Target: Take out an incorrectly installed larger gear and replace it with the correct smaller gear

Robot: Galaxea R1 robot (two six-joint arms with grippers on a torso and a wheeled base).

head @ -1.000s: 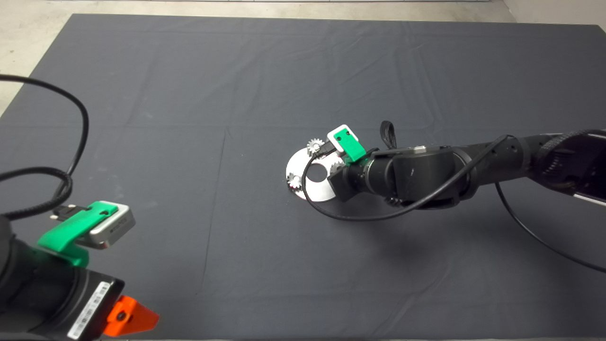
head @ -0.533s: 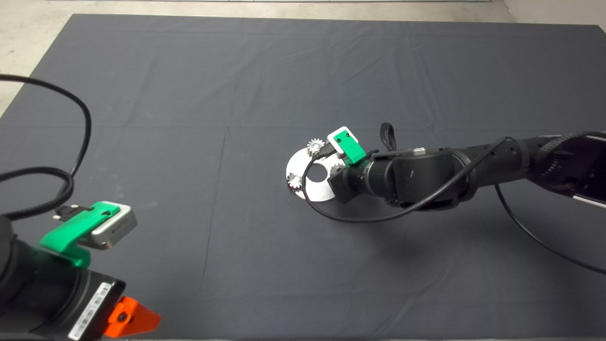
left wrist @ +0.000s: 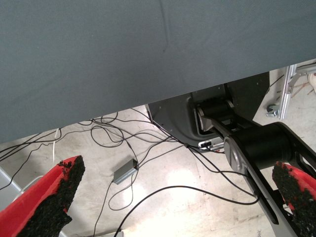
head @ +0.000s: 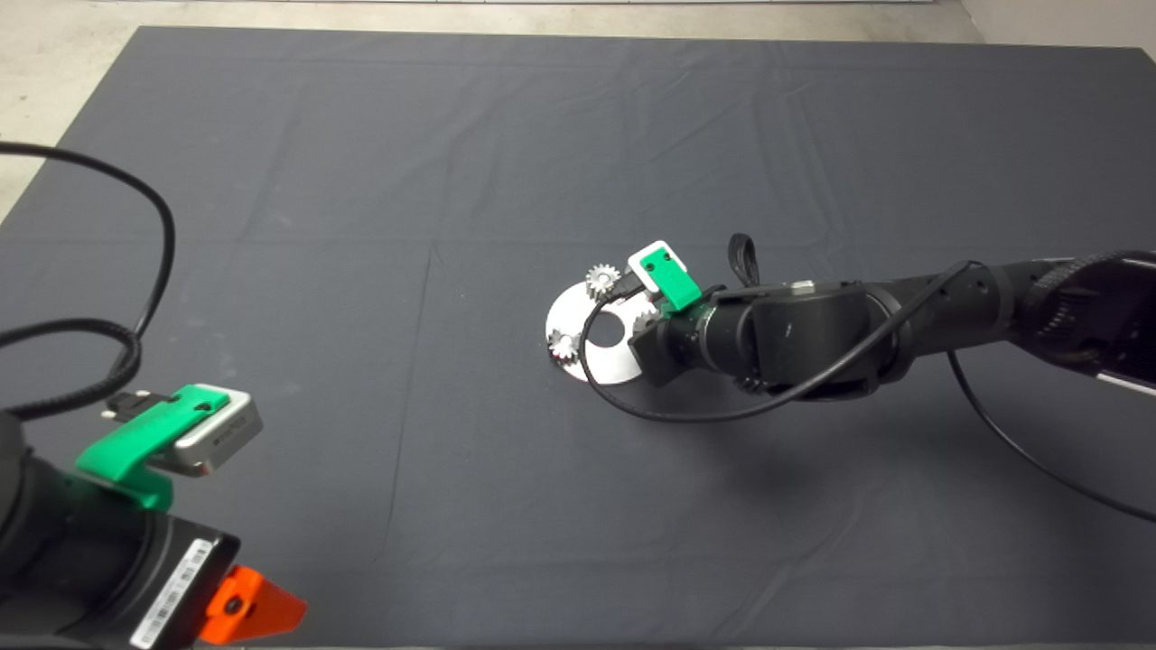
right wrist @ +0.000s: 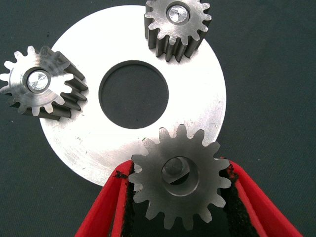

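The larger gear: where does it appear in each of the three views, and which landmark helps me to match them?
Head view: only a sliver of the larger gear shows on the steel ring plate, beside the right arm's wrist.
Right wrist view: the larger gear lies between the right gripper fingers, at the plate's edge.
Left wrist view: not in it.
Shared landmark: the plate's round centre hole.

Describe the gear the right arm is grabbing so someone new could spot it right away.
On the dark mat lies a round steel plate with a centre hole and three gears. The larger gear sits between the right tool pads; it is the widest, and its pin looks smaller than its centre hole.
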